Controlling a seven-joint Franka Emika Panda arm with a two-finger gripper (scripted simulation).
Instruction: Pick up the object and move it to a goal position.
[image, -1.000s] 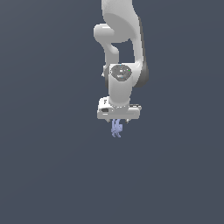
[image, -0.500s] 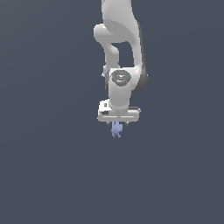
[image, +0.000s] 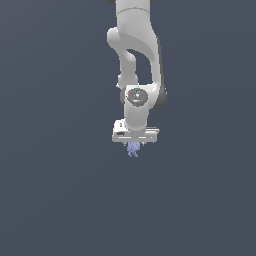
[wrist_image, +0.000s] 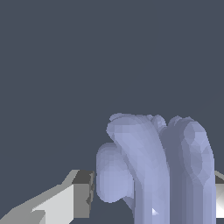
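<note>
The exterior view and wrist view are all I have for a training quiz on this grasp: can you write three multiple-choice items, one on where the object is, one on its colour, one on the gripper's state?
1. Where is the object?
A. Lying far off at the exterior view's left
B. Right under the gripper, between its fingers
C. On top of the arm's upper link

2. What colour is the object?
A. Pale lavender-blue
B. Bright red
C. Green

3. What is the gripper doing?
A. Open wide with nothing near it
B. Out of both views
C. Closed on the object

Answers:
1. B, the lump hangs just below the white gripper in the exterior view.
2. A, the wrist view shows its lavender-blue lobes up close.
3. C, the wrist view shows a finger at each side of the lump.
</note>
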